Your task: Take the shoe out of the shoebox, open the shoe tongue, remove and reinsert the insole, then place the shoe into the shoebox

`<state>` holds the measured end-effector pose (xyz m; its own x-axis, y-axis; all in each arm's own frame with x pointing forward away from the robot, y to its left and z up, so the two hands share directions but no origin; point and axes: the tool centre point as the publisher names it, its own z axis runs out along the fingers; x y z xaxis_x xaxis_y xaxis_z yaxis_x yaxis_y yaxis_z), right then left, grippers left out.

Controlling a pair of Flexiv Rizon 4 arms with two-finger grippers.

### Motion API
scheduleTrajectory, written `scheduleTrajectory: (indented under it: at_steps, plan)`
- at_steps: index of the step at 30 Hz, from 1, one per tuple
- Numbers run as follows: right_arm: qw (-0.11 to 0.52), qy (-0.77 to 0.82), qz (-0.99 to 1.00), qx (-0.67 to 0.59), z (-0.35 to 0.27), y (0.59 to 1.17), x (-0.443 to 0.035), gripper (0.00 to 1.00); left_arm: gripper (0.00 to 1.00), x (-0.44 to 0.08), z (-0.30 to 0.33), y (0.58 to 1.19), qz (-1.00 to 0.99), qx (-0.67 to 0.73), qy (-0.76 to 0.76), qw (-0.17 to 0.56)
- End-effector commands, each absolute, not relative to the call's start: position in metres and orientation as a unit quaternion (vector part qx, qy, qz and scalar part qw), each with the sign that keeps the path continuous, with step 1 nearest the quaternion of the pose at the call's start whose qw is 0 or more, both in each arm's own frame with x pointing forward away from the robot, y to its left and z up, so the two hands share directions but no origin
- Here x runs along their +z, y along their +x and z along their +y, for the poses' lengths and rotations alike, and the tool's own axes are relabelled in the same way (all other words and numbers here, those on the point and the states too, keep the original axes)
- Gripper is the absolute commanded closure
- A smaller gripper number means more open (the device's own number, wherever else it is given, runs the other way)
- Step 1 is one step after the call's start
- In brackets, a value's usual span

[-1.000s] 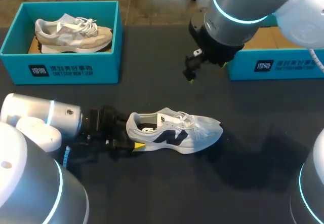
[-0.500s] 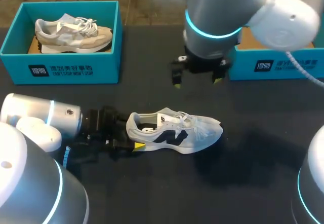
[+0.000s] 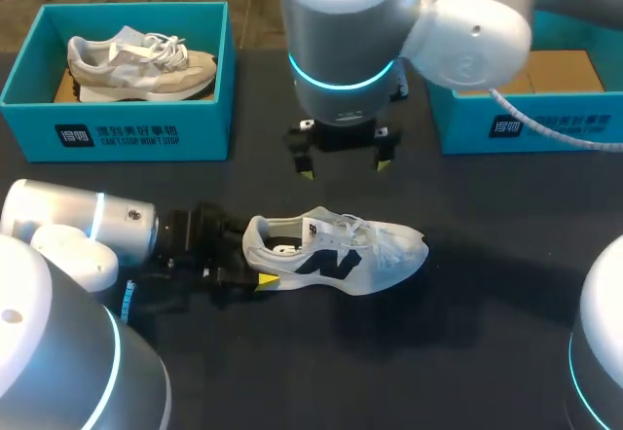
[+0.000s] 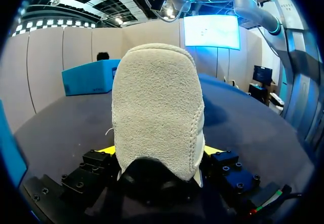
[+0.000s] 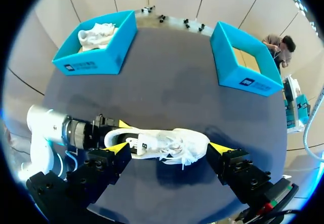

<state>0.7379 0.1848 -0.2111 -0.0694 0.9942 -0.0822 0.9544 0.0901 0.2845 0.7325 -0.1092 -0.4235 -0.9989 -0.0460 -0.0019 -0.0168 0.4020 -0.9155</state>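
Shoe (image 3: 336,255) on dark table (image 3: 487,362)

Table (image 3: 506,187): dark, matte, near-black top, filling the head view up to a straight far edge. Tone is even across the bare stretches. A broad, soft-edged shadow lies on the table right of its middle, and a fainter dark patch sits toward its near-left side; light is diffuse.

The right gripper (image 5: 168,147), fingers (image 5: 230,165) spread wide, hangs above the white shoe (image 5: 177,143), whose heel the left gripper (image 5: 120,133) grips.
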Motion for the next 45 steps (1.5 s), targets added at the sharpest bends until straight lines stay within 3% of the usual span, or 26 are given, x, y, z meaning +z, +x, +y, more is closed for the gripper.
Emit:
scheduleTrajectory:
  at_steps: [1,16,21,45]
  plan:
    - [0.134,0.671,0.726,0.071,0.189,0.738,-0.212,0.0,1.0,-0.425,-0.108,0.735,0.838,-0.545,-0.018,0.012]
    - [0.141,0.685,0.713,0.053,0.219,0.738,-0.232,0.0,1.0,-0.425,-0.108,0.735,0.838,-0.545,-0.018,0.012]
    - [0.18,0.689,0.697,0.084,0.234,0.732,-0.254,0.0,1.0,-0.425,-0.108,0.735,0.838,-0.545,-0.018,0.012]
    - [0.137,0.705,0.695,0.027,0.254,0.716,-0.326,0.0,1.0,-0.425,-0.108,0.735,0.838,-0.545,-0.018,0.012]
